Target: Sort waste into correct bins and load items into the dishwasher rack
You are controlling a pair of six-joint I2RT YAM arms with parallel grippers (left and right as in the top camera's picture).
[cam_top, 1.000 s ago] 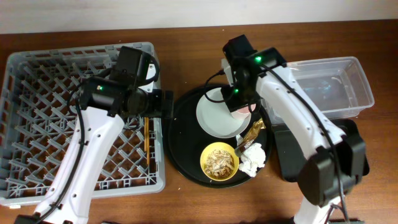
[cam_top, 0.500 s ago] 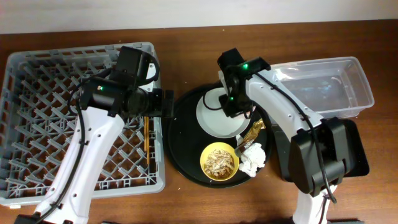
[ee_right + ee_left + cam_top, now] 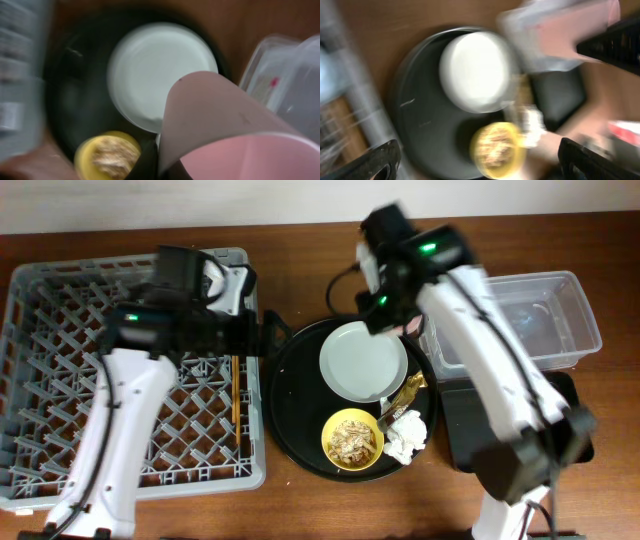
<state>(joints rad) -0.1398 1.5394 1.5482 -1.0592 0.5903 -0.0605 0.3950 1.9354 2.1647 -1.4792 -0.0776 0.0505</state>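
Mostly blurred: pink cup point(image 3: 220, 110), half off-frame.

Overhead camera: fixed above the table point(image 3: 300, 240), facing straight down, far enough to take in the dishwasher rack point(image 3: 130, 260) at left through the clear tub point(image 3: 540, 320) at right; left wrist camera: blurred, looking down from the rack side; right wrist camera: blurred, very near, the pink cup point(image 3: 225, 130) filling its lower right; all three share the round black tray point(image 3: 295, 410), plate point(image 3: 363, 361) and yellow bowl point(image 3: 353, 440).
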